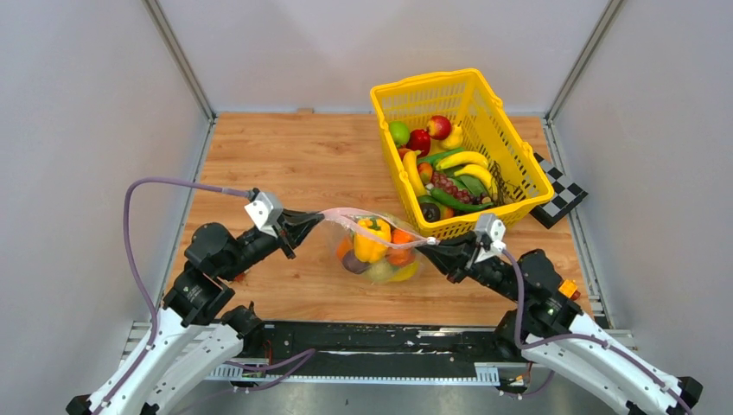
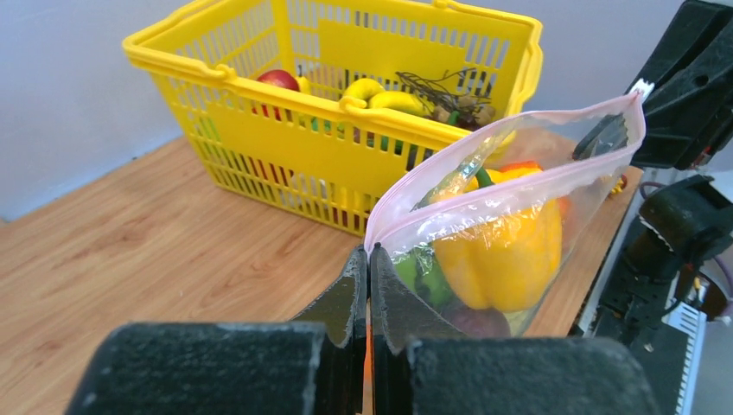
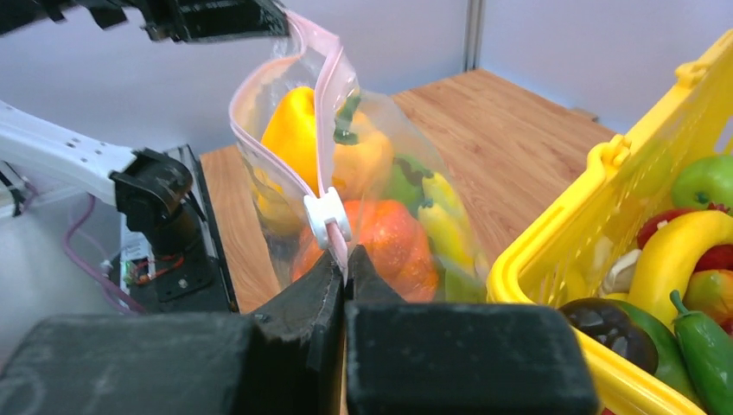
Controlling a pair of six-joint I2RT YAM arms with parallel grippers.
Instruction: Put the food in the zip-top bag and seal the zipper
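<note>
Pinching the bag (image 1: 380, 264) by its zipper (image 2: 519, 186) ends, left gripper (image 2: 369, 258) closed tight at 9 o'clock, right gripper (image 3: 343, 259) at 3. Could slip under the food (image 2: 501, 259), spilling through the unsealed mouth.

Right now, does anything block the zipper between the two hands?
Nothing visible crosses the zipper. The yellow bell pepper sits high inside, just under the open strips stretched between the left hand and right hand.
</note>
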